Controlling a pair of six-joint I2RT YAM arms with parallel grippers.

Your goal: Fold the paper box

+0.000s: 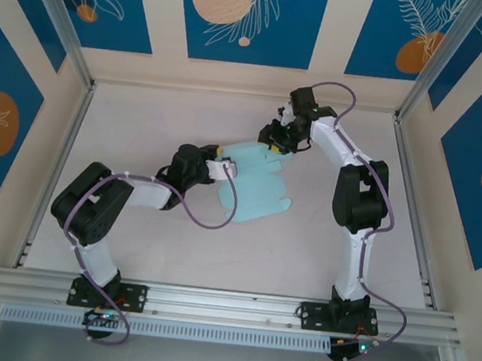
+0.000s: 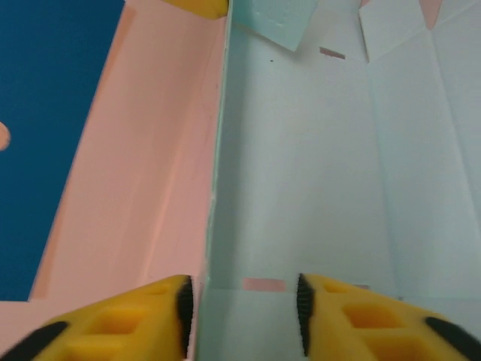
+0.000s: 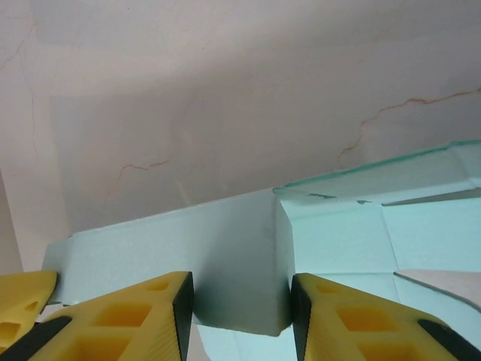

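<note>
Since most of the overhead view is taken up by the table [image 1: 143, 116], that's where the free room is seen. Wide bare stretches are left on the left side, on the right side past the right arm, and along the near side in front of the aluminium rail [image 1: 226, 302]. The table is boxed in on three sides by pale walls [image 1: 236, 76] with blue printed panels, so the far edge is pretty close behind the right arm.

The paper box [image 1: 256, 187] is laid out as a pale blue cut-out sheet around the middle of the table, a bit toward the back. It's mostly flat, with creases and tabs visible. Its left edge is covered by the left arm, and a purple cable [image 1: 229, 207] is looped across that side. The far edge is hidden under the right wrist, so its outline there can't be made out from above.

The left hand [image 2: 242, 304] is held with its yellow fingers apart, and one long edge of the sheet runs into the gap near the left pad. The right hand [image 3: 240, 304] is also parted, with an upturned flap sitting in the gap. Whether the pads touch that flap can't be told. Both sets of fingers are cut off by the bottom of the wrist shots.
</note>
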